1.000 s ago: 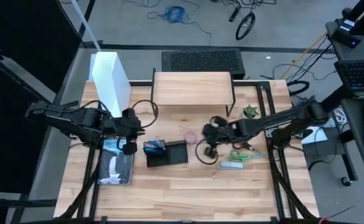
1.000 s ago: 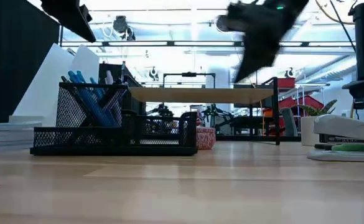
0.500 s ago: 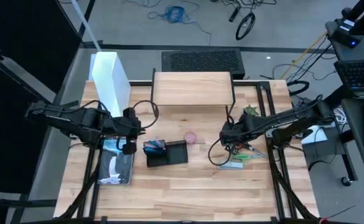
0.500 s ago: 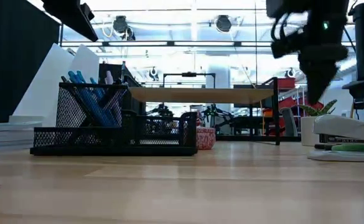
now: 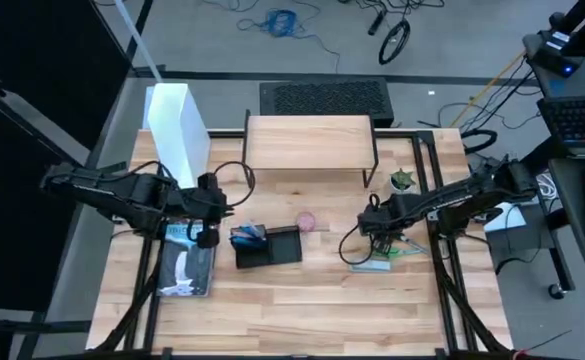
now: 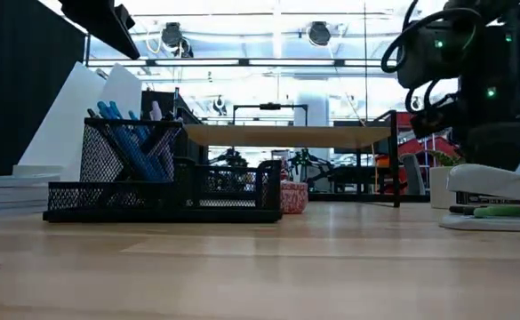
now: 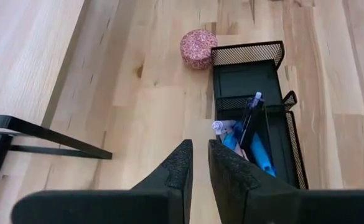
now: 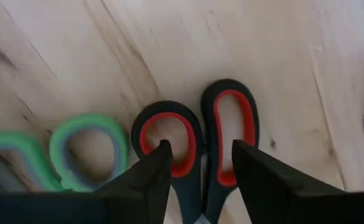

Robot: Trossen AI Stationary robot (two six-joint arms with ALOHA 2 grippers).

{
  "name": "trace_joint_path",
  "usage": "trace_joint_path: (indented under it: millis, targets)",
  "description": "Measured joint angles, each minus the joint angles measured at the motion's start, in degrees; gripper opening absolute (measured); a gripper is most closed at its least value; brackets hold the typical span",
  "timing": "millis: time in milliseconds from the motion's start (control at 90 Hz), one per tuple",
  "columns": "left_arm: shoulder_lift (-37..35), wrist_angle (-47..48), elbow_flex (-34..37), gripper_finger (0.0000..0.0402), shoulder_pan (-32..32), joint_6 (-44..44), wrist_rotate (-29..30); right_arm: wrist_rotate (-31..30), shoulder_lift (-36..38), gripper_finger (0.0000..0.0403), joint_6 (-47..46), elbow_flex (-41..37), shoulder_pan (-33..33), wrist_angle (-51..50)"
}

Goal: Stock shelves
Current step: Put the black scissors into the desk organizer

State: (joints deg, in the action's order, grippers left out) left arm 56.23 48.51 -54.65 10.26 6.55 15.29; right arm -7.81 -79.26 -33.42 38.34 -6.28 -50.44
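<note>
The shelves (image 5: 310, 140), a low light-wood riser on thin black legs, stand at the table's far middle with a bare top. My right gripper (image 8: 200, 163) is open, low over the table's right part. Its fingers stand on either side of the finger loops of black-and-red scissors (image 8: 197, 140), which lie flat on the table (image 5: 382, 235). Green scissors (image 8: 76, 149) lie beside them. My left gripper (image 7: 200, 168) is shut on nothing, above the table left of a black mesh organizer (image 7: 256, 124) that holds blue pens.
A pink round tin (image 5: 306, 220) sits between the organizer and my right gripper. A tall white file box (image 5: 177, 130) stands far left, and a booklet (image 5: 187, 268) lies near left. A small plant (image 5: 402, 180) and a white stapler (image 6: 500, 182) sit by the scissors.
My right gripper has gone from beside the pink tin toward the table's right edge and down. It now stands low over the scissors.
</note>
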Motion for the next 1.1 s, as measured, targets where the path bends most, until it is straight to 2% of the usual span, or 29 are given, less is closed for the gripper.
trace_joint_path:
  millis: [367, 600, 900, 1100]
  targets:
    - [0.00, -0.02, 0.00, 0.0038, 0.00, 0.20, -0.04, -0.40, 0.38, 0.0125, 0.10, -6.16, 0.00, 8.37]
    - [0.00, -0.04, 0.02, 0.0038, 0.00, 0.43, -0.09, -0.42, 0.34, 0.0043, 3.02, -6.20, -0.04, 9.61]
    - [0.00, -0.63, 0.02, 0.0038, 0.00, 0.19, -0.11, -1.28, 0.31, 0.0042, 2.02, -5.61, -0.04, 9.42]
    - [0.00, -0.70, 0.02, 0.0038, 0.00, 0.10, -0.11, -2.41, 3.26, 0.0032, 1.45, -2.60, -0.04, 6.61]
